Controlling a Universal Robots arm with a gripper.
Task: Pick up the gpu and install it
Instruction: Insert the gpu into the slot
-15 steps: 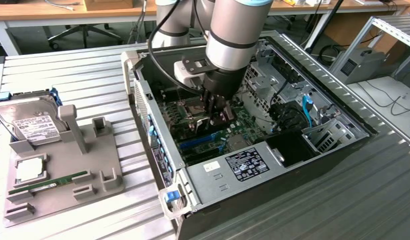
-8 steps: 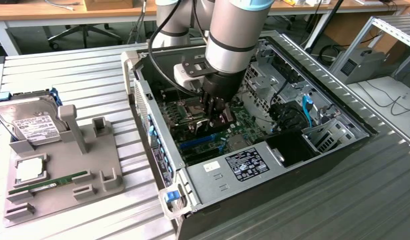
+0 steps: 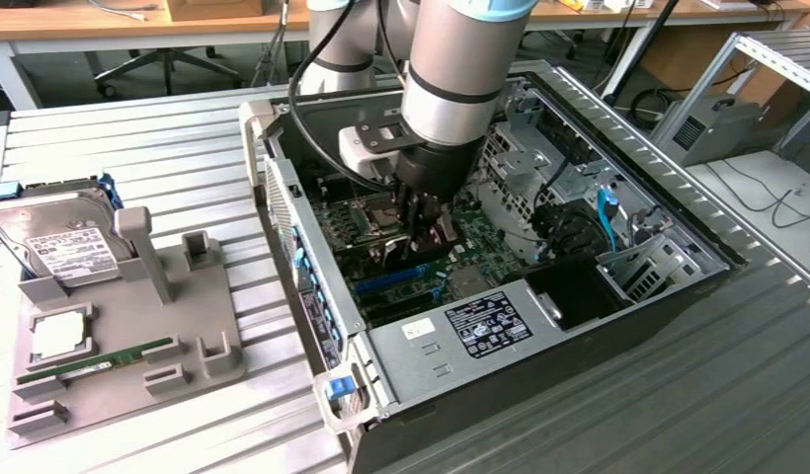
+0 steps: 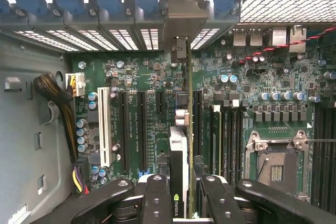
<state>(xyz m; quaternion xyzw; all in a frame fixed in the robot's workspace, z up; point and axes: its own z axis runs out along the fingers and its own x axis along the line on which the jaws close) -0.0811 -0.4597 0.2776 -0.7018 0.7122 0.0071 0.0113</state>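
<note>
One arm reaches straight down into the open computer case, wrist vertical, with its gripper low over the motherboard. Its two fingers are clamped on the gpu, which stands on edge between them, lengthwise along the slots. I cannot tell whether it is seated.

You've got an open PC case on the slatted table. Well apart from the case, toward the exterior view's left, a grey tray holds a hard drive, a green RAM stick and a silver chip. Inside the case you see the green motherboard.
</note>
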